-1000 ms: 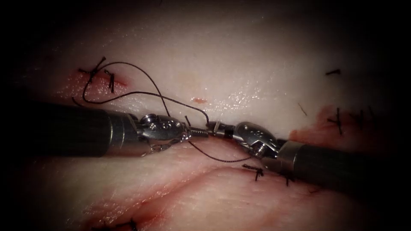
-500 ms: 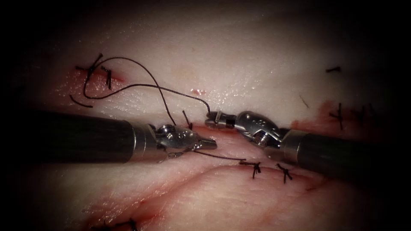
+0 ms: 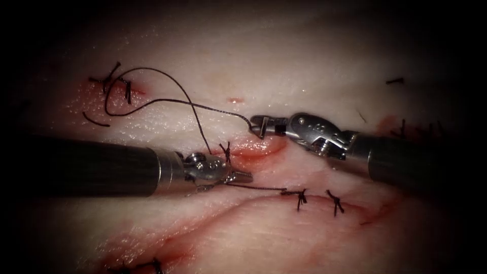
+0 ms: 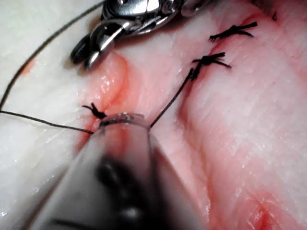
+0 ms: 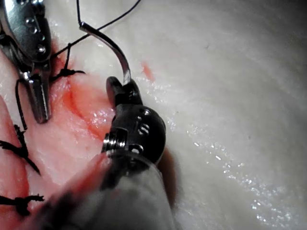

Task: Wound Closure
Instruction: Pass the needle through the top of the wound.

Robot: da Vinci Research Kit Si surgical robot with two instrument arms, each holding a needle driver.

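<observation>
My right tool (image 3: pixel 257 122) is shut on the curved needle (image 5: pixel 112 48), which is out of the tissue. The needle's tail end, with the thread tied to it, stands free beyond the jaws (image 5: pixel 120 88). The dark thread (image 3: pixel 167 101) loops over the pale tissue (image 3: pixel 284 66) to the upper left and comes down to my left tool (image 3: pixel 244 177). That tool is shut on the thread, with a strand on each side of its tip (image 4: pixel 122 119). From there the thread runs straight to a knotted stitch (image 3: pixel 300 197) on the cut. A small knot (image 3: pixel 225 150) sits just above the left jaws.
A second stitch (image 3: pixel 335 202) lies right of the first along the cut. Red fluid wets an open fold (image 3: pixel 258 147) between the tools. Cut thread ends (image 3: pixel 116 83) lie at the upper left, with more at the far right (image 3: pixel 394 81). Another stitch (image 3: pixel 152 265) sits at the bottom.
The tools have parted. The right one rose up and to the right with the needle. The left one slid right and down, and the thread to the stitch drew straight.
</observation>
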